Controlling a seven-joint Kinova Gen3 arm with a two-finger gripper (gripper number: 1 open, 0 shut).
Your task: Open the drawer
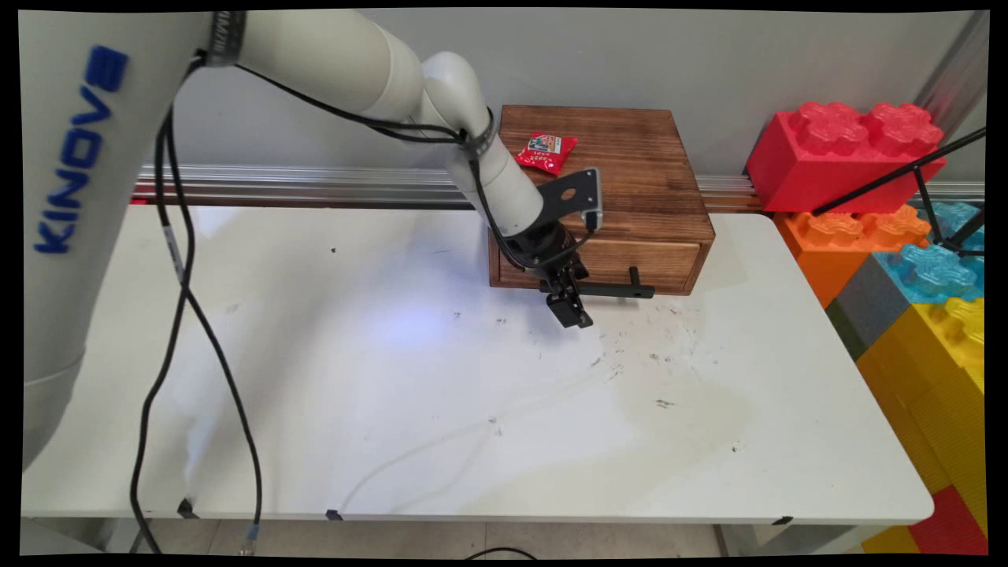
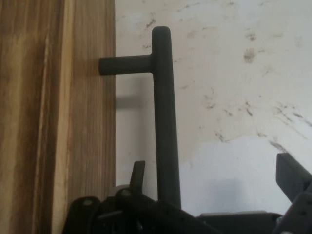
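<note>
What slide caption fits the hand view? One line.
Open gripper straddling the black drawer handle beside the wooden drawer box on the white table.

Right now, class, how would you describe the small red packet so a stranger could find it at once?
Start at the dark brown wooden drawer box standing at the white table's far edge against the wall. On its flat top, towards the back left, lies the small red snack packet. It is the only loose thing on the box.

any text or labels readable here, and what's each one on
"KINOVA" in blue letters, partly cut off, on the arm.
Print on the red packet lying on the wooden box: too small to read.
Nothing else carries text; the hand view shows none.
</note>
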